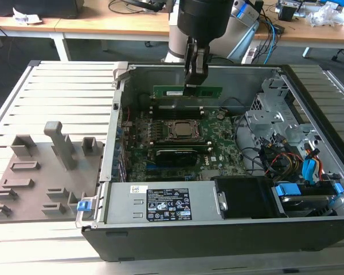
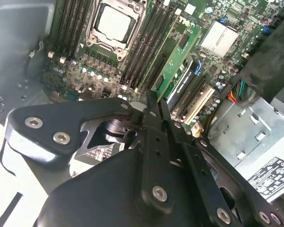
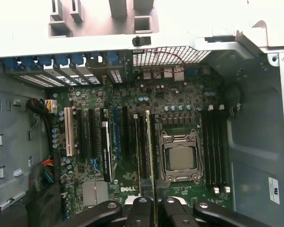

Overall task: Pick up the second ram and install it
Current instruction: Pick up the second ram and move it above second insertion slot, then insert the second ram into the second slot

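The long, thin green circuit-board ram stick [image 1: 187, 91] was held clamped between the fingers of the black gripper [image 1: 194, 85], clear above the large green motherboard [image 1: 223, 143] inside the open dark computer case [image 1: 189, 240]; the pick-up was judged done; in the first wrist view the stick was seen edge-on over the dark memory slots [image 3: 141, 142] beside the silver processor socket [image 3: 181, 157]; seating was judged not yet done

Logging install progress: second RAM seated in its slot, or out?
Out. In the exterior view the second ram hangs level, gripped by the tool, raised above the slots of the motherboard, not down in one.
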Action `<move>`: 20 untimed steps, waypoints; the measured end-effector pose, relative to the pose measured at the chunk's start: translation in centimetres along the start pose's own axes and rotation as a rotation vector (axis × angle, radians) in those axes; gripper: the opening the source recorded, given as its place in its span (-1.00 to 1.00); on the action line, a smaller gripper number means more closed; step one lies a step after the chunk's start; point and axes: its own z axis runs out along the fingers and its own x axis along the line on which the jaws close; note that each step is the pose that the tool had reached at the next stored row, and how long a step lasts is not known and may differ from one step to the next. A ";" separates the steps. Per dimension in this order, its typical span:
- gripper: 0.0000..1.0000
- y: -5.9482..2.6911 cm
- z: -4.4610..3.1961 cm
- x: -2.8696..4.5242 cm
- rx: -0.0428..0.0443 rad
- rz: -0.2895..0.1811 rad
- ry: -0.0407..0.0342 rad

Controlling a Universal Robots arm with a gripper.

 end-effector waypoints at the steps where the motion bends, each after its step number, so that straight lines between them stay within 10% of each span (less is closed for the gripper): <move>1: -0.73 0.00 0.00 0.00 0.0001 0.000 0.0000; 7: -0.73 -0.02 0.03 -0.01 0.0001 0.000 -0.0002; 20: -0.73 -0.13 2.87 0.07 0.0001 0.000 0.0000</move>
